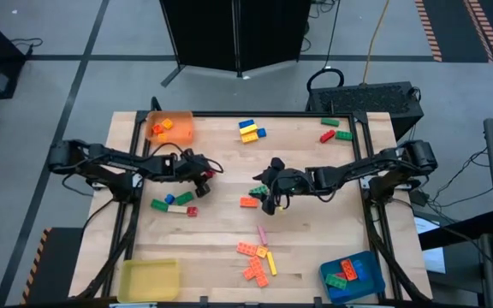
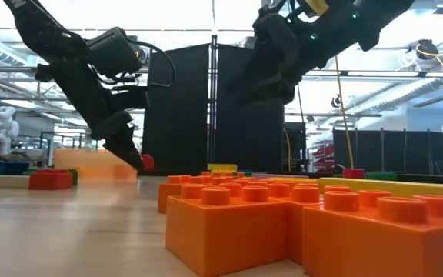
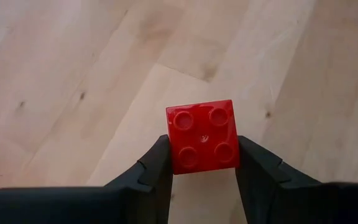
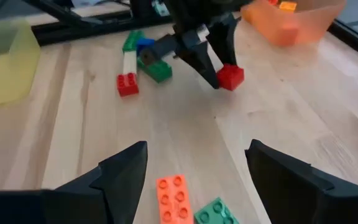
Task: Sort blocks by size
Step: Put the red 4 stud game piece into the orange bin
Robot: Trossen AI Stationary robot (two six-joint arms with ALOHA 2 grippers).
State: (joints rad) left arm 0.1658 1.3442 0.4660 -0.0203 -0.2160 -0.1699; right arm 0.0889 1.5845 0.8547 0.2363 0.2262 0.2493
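Note:
My left gripper [image 1: 204, 177] is shut on a small red four-stud block [image 3: 202, 135], left of the table's middle and just above the wood. My right gripper [image 4: 197, 177] hangs open near the table's middle, above an orange block [image 4: 174, 199] and a green one [image 4: 219, 211], touching neither. Other blocks lie flat on the table: a green, blue, white and red cluster [image 1: 174, 203], a yellow and blue group [image 1: 249, 130], a red and two green ones [image 1: 336, 128], and several orange ones [image 1: 255, 261]. My left gripper pinches the red block between its two fingers [image 3: 157, 168], one on each of two opposite side faces [image 3: 173, 158]. The fingers slant down toward the table. The block [image 4: 230, 76] sits with its studs facing the wrist, its far half sticking out past the fingertips, lifted clear.
An orange tray [image 1: 171, 127] with small blocks stands at the far left, a yellow tray [image 1: 148, 278] at the near left, and a blue tray [image 1: 352, 275] with blocks at the near right. A black frame rims the table.

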